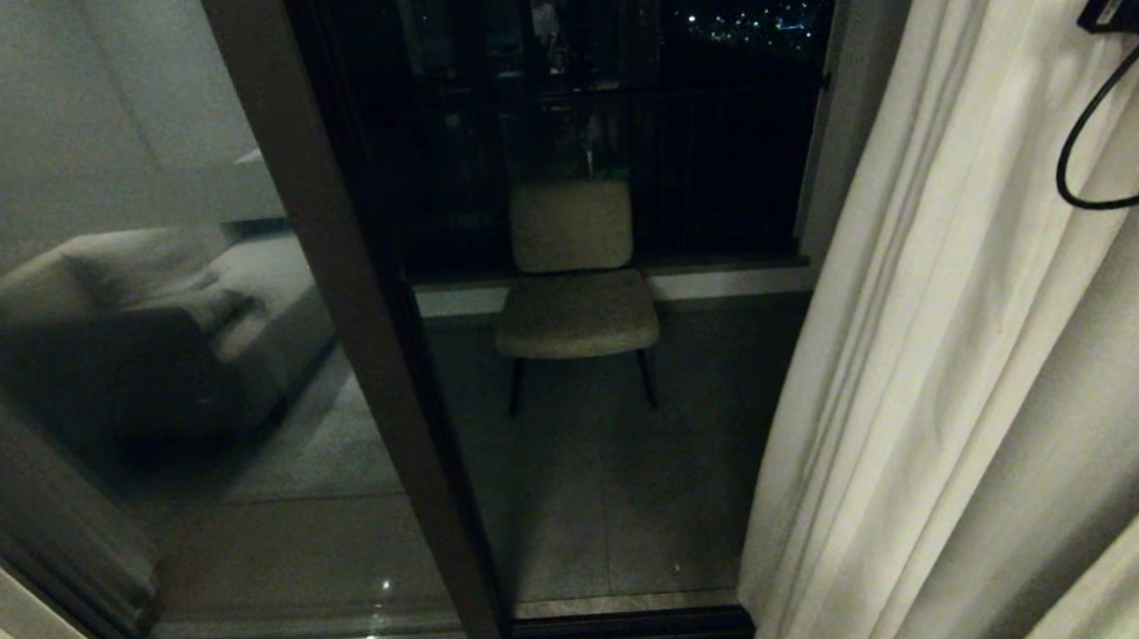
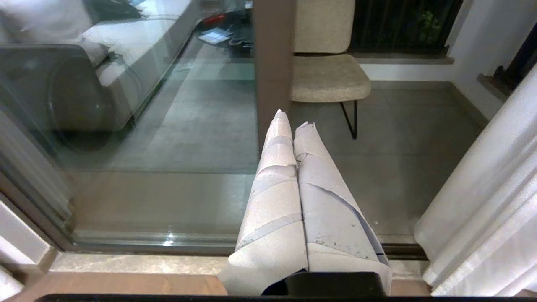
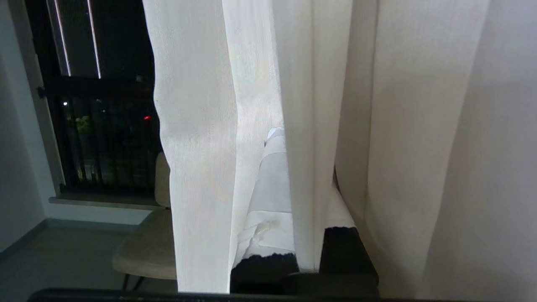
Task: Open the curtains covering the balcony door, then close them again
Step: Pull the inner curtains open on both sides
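Cream curtains [image 1: 981, 331] bunched at our right, the balcony door [image 1: 348, 305] bare.

From the head we see a chair [image 1: 575, 289] beyond the glass and our right arm's wrist high against the pleats. Our left wrist shows the left gripper [image 2: 293, 126] clenched on nothing, pointing at the door frame. Our right wrist shows the right gripper [image 3: 279, 138] buried in the folds, pinching a pleat.

The curtains [image 1: 981, 331] are made of finely woven matt cloth. The balcony door [image 1: 180, 337] is glazed with glossy, reflective glass, framed in smooth dark material. A chair [image 1: 575, 289] at frame centre is covered in matt, grainy fabric. The floor [image 2: 138, 262] is laid with polished stone.
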You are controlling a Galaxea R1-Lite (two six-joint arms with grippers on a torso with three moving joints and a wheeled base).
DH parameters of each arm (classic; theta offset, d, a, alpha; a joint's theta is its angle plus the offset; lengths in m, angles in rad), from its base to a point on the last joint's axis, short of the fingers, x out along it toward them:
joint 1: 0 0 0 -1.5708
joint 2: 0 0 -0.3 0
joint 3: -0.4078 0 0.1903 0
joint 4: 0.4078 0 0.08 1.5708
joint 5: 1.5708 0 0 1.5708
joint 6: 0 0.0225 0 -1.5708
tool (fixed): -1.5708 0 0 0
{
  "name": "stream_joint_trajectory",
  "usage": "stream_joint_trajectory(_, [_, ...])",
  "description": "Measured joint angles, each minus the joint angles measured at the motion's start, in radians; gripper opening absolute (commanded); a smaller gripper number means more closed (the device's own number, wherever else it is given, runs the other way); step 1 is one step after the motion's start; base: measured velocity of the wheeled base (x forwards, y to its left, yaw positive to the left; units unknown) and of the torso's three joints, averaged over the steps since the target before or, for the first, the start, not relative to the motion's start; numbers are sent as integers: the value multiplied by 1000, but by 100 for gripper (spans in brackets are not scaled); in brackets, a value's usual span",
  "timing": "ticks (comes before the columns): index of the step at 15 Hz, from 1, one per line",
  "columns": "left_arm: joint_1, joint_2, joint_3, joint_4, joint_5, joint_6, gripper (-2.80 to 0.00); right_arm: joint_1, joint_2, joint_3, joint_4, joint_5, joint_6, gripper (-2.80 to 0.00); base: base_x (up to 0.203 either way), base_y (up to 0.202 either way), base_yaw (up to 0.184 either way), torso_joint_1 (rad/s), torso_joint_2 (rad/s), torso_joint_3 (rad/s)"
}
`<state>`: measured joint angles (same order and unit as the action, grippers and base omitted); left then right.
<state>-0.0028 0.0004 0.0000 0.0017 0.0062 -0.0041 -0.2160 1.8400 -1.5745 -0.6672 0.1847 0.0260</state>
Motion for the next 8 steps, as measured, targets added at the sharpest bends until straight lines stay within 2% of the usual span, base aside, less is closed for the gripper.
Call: stream_joint_trajectory(8, [2,0,0,0,1,-1,-280,-5,1,4,1,-1,0,-280,0,-187,2,2,4,1])
